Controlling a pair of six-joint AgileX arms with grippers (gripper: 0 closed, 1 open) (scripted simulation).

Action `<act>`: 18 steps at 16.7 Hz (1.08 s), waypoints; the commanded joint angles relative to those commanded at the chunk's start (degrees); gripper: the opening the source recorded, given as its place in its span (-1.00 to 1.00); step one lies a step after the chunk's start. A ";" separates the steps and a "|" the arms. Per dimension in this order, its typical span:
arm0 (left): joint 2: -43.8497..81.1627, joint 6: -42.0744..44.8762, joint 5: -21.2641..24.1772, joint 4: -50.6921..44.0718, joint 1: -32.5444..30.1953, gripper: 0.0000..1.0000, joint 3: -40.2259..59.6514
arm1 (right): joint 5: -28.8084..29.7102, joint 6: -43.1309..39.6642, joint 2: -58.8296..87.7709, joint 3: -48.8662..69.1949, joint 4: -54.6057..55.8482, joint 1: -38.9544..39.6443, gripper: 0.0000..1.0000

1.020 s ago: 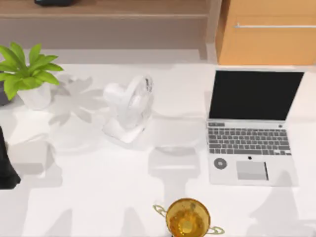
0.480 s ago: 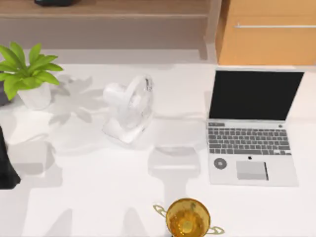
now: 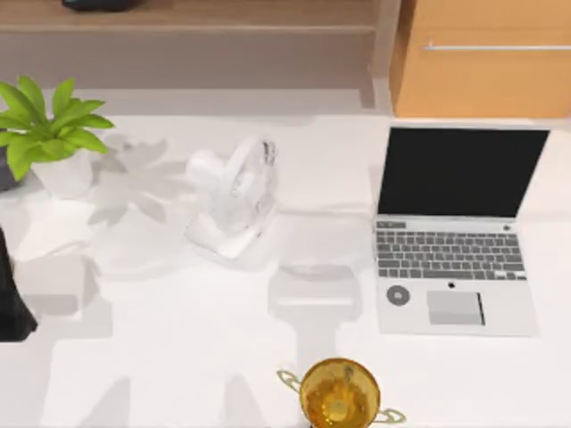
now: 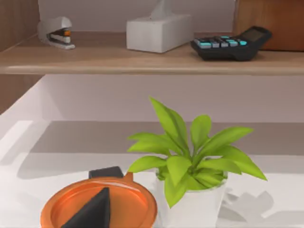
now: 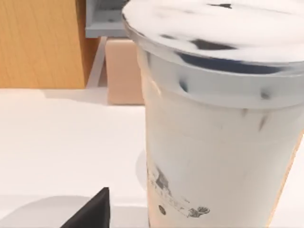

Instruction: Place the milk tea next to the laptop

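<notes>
White milk tea cup (image 5: 223, 118) with a sealed lid sat right in front of the right wrist camera, one dark fingertip (image 5: 90, 211) beside it; right gripper state unclear. Left arm (image 3: 11, 294) parked at the table's left edge, fingers unreadable. Laptop (image 3: 455, 232) stood open on the table's right side, fan (image 3: 234, 196) mid-table, potted plant (image 3: 49, 134) far left.

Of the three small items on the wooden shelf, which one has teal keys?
The black calculator, at one end of the shelf; the white tissue box and grey stapler have none.
</notes>
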 joint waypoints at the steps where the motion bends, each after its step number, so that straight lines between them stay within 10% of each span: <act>1: 0.00 0.00 0.00 0.00 0.00 1.00 0.00 | 0.92 0.33 1.32 1.12 0.50 0.89 1.00; 13: 0.00 0.00 0.00 0.00 0.00 1.00 0.00 | 11.31 3.47 15.16 12.63 4.61 11.34 1.00; 18: 0.00 0.00 0.00 0.00 0.00 1.00 0.00 | 11.31 3.47 15.16 12.63 4.61 11.34 0.25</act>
